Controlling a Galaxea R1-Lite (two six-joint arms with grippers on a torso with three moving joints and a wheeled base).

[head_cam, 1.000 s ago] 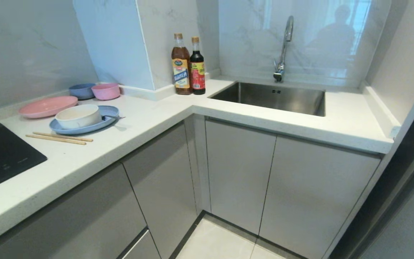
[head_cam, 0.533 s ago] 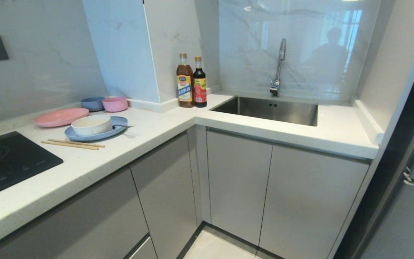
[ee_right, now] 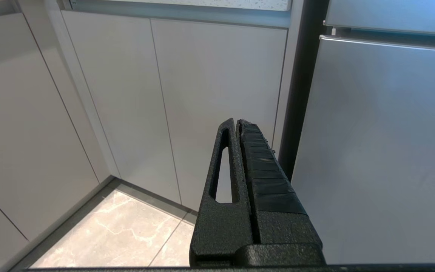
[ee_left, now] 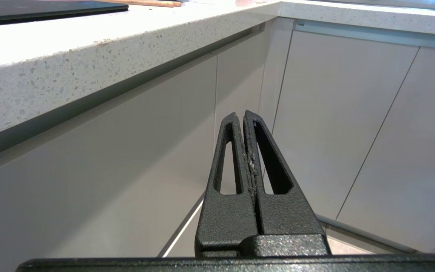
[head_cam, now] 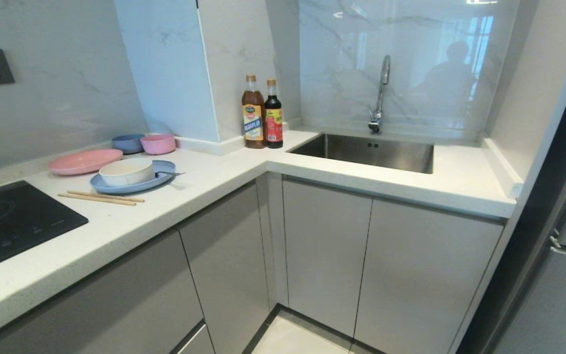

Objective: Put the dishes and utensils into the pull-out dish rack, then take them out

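Our left gripper point(ee_left: 244, 115) has its two black, grainy, slotted fingers pressed flat together with nothing between them, and it hangs low in front of the flat pale grey cabinet fronts point(ee_left: 338, 124), under the thick speckled edge of the white counter point(head_cam: 224, 177). Our right gripper point(ee_right: 236, 122) is likewise closed and empty, one finger wrapped in ribbed black tape; it points at the smooth grey cabinet doors near a dark upright post and a brushed metal panel point(ee_right: 383, 143), above pale marbled floor tiles point(ee_right: 127, 230).

Everything we are to handle lies up on the counter, well apart from both claws and above them. The round cream-white bowl point(head_cam: 126, 171) sits on the large light-blue plate point(head_cam: 162, 179), and the metal spoon point(head_cam: 171, 173) shows only as a thin tip poking from behind the bowl over the plate's rim. The two slim wooden chopsticks point(head_cam: 100, 197) lie side by side just in front of the plate, near the glossy black cooktop point(head_cam: 13, 226). From the left wrist we see only the chopsticks' ends at the frame edge. We cannot make out the dish rack; all the cabinet fronts are closed.

Behind the plate lies a pink plate point(head_cam: 85, 161).
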